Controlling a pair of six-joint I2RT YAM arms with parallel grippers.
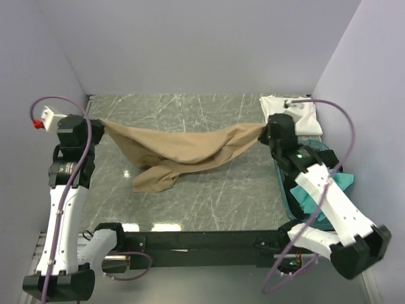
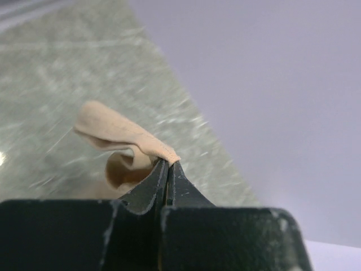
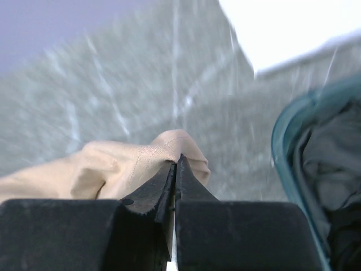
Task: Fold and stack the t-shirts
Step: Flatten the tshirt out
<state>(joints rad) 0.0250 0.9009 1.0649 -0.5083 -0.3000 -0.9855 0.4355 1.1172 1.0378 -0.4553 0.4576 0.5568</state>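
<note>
The tan t-shirt [image 1: 183,151] hangs stretched between my two grippers above the marble table, its lower part sagging onto the surface near the left middle. My left gripper [image 1: 100,124] is shut on the shirt's left edge; the left wrist view shows tan cloth [image 2: 121,135] pinched at the fingertips. My right gripper [image 1: 264,128] is shut on the shirt's right edge, with tan cloth [image 3: 141,164] bunched at its tips. A folded white t-shirt [image 1: 297,114] lies at the far right corner. A teal t-shirt [image 1: 316,196] and a dark grey one [image 3: 327,169] lie in the basket.
A shallow teal plastic basket [image 1: 283,190] stands at the right edge under my right arm; its rim [image 3: 282,147] shows in the right wrist view. Lilac walls close in the table on three sides. A black rail [image 1: 202,240] runs along the near edge.
</note>
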